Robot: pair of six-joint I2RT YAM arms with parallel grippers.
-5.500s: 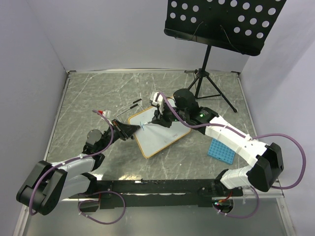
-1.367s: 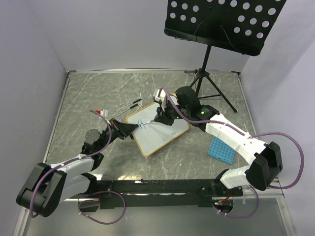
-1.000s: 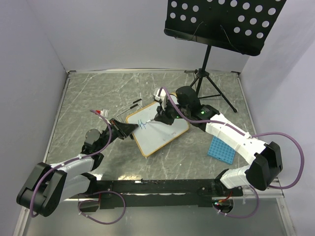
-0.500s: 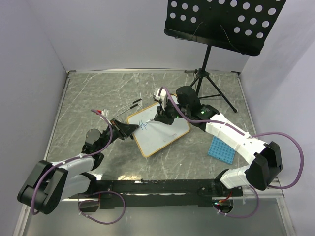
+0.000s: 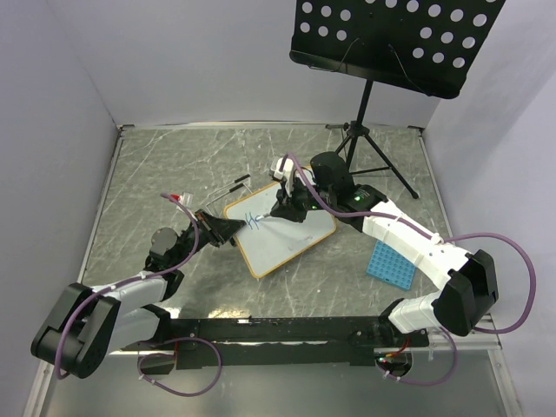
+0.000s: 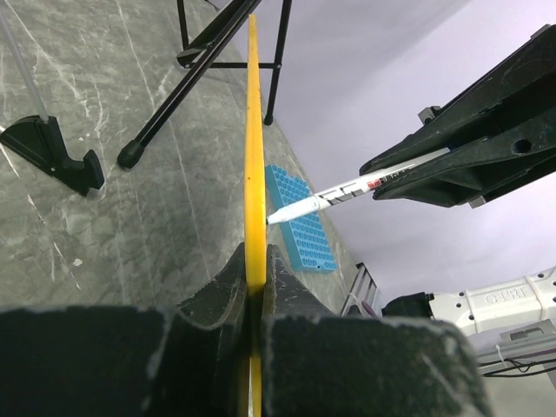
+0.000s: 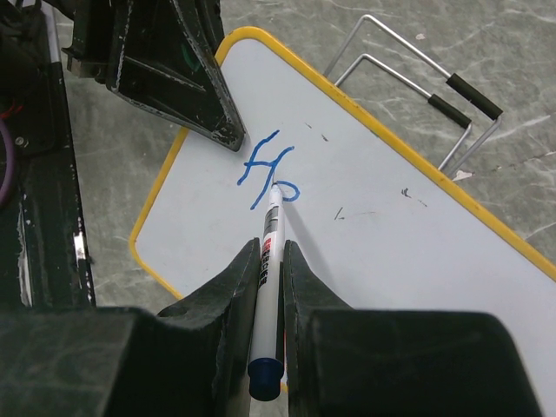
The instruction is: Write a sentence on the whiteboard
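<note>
The whiteboard (image 5: 291,239) lies tilted at the table's middle, white with a yellow-orange frame (image 7: 382,139). My left gripper (image 5: 228,228) is shut on its left edge; in the left wrist view the frame (image 6: 253,130) runs edge-on between the jaws of that gripper (image 6: 253,254). My right gripper (image 5: 283,211) is shut on a white marker (image 7: 271,248) with a blue end cap. The marker tip touches the board at the sentence (image 7: 268,169), a few blue cursive strokes near the board's upper left corner. The same marker (image 6: 347,193) shows in the left wrist view, pointing at the board.
A black perforated music stand (image 5: 395,39) on a tripod (image 5: 365,148) stands at the back right. A blue grid tray (image 5: 388,263) lies right of the board. A wire stand with black-tipped feet (image 7: 452,91) lies behind the board's top edge.
The blue lettering has grown by another stroke and loop. The marker tip has shifted slightly along the board. My left gripper still holds the board's edge in place.
</note>
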